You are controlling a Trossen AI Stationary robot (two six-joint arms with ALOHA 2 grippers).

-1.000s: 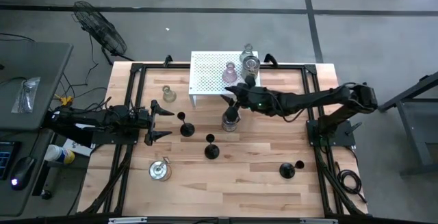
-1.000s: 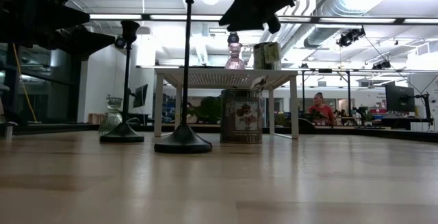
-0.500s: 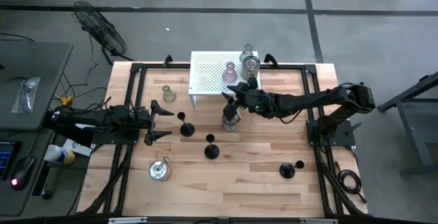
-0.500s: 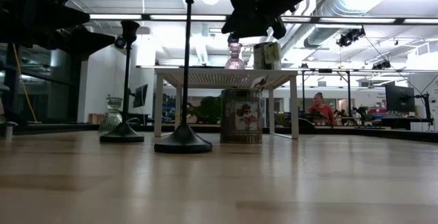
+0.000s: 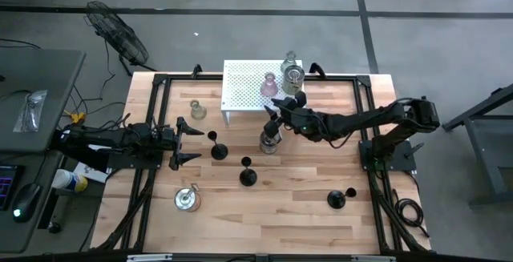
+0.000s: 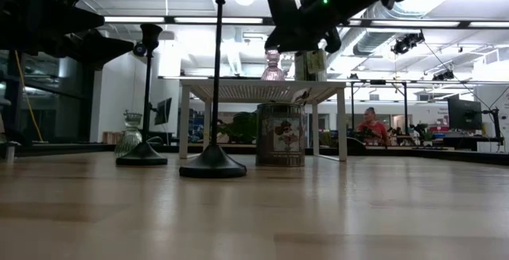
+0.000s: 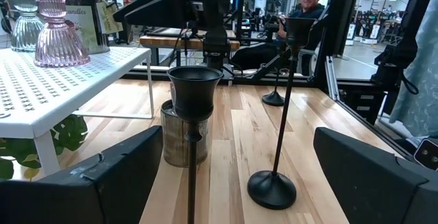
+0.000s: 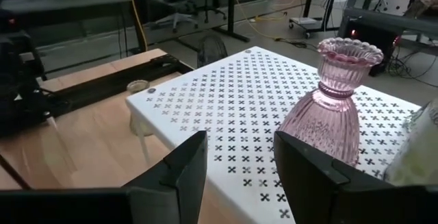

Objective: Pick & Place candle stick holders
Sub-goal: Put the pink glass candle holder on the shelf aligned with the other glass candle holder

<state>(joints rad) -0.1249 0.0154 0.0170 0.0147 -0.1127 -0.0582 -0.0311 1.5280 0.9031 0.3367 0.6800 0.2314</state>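
My right gripper (image 5: pixel 274 110) hangs open and empty over the near right corner of the white rack (image 5: pixel 248 92), above the silvery tin holder (image 5: pixel 270 142). In its wrist view (image 8: pixel 236 176) the pink holder (image 8: pixel 328 114) stands on the rack just ahead. A clear holder (image 5: pixel 293 74) stands beside the pink holder (image 5: pixel 269 86). My left gripper (image 5: pixel 195 143) waits open at the table's left, a black stemmed holder (image 7: pixel 194 94) upright just in front of it. A second black holder (image 5: pixel 248 175), a third (image 5: pixel 337 199), a clear one (image 5: pixel 197 110) and a silvery one (image 5: pixel 187 200) stand on the table.
The rack stands on thin legs (image 6: pixel 184 121) at the table's far middle, with a leafy plant (image 7: pixel 41 145) under it. A black frame rail (image 5: pixel 148 134) runs along each side of the wooden table. A person (image 6: pixel 370 125) sits in the room beyond.
My right gripper has shifted a little toward the table's right edge and tipped slightly, staying open and above the rack's near edge. The holders have not moved.
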